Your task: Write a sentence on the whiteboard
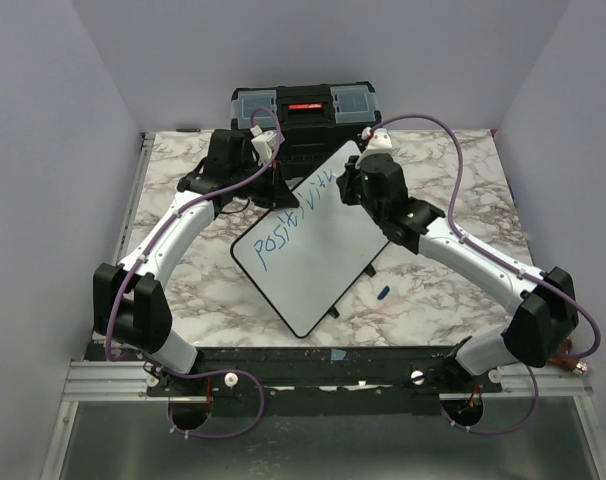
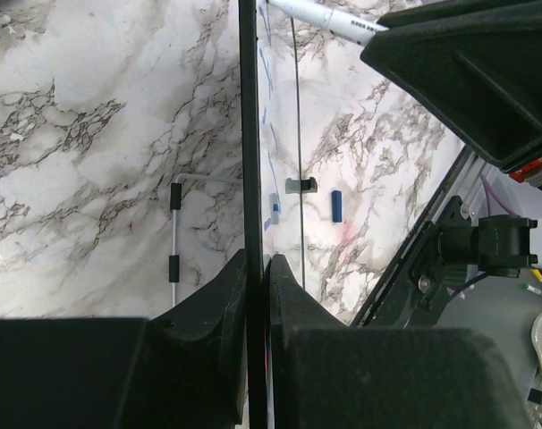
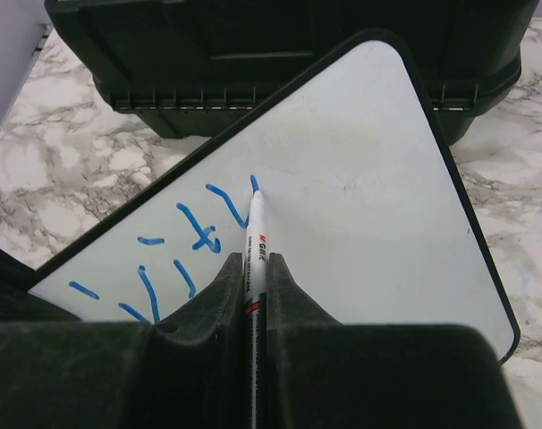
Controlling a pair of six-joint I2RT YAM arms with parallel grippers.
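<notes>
Marble table (image 1: 433, 290) is carrying the whiteboard (image 1: 323, 260): stiff, likely slippery. I'm clamping its edge with left gripper (image 2: 256, 268), pinching the marker (image 3: 256, 223) with right gripper (image 3: 256, 264).

The right gripper (image 1: 351, 183) is at the end of the writing (image 1: 296, 218); the right wrist view crops the far-edge toolbox (image 3: 289, 63).

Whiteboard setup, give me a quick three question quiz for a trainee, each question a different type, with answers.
1. True or false: the right gripper holds a marker with its tip on the whiteboard.
2. The left gripper is shut on: A the marker, B the whiteboard's edge, C nothing?
3. What colour is the writing?
Key: 1 true; 2 B; 3 blue.
</notes>
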